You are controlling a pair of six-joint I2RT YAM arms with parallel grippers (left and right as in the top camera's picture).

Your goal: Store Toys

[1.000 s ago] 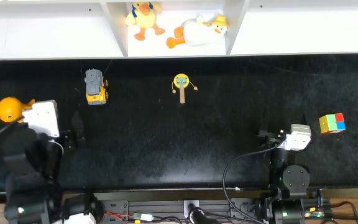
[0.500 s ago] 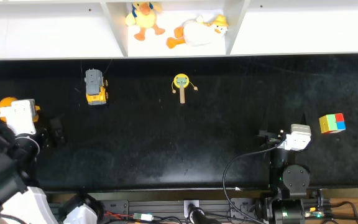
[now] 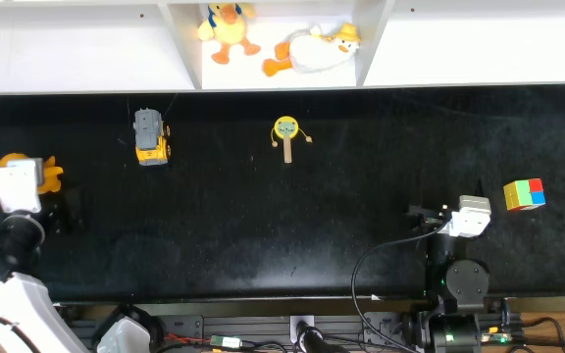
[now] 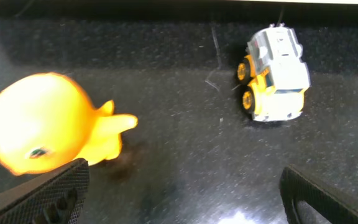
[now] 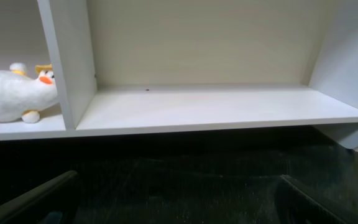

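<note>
An orange round toy with a tail (image 4: 42, 129) lies on the black mat just ahead of my left gripper (image 4: 179, 211), which is open with nothing between its fingers. In the top view that toy (image 3: 45, 173) peeks out behind the left wrist at the far left, with the left gripper (image 3: 64, 209) beside it. Farther off stands a grey and yellow toy truck (image 4: 276, 73) (image 3: 150, 135). A yellow rattle toy (image 3: 286, 133) lies mid-mat, and a coloured cube (image 3: 524, 194) sits at the right. My right gripper (image 5: 179, 211) (image 3: 419, 214) is open, facing the shelf.
A white shelf (image 3: 96, 74) runs along the back. Its middle compartment holds a yellow plush duck (image 3: 228, 25) and a white plush duck (image 3: 310, 51) (image 5: 12, 94). The compartment (image 5: 216, 106) facing the right gripper is bare.
The left arm has swung to the left, its wrist now in front of the orange toy. The right arm and the toys have not moved.
</note>
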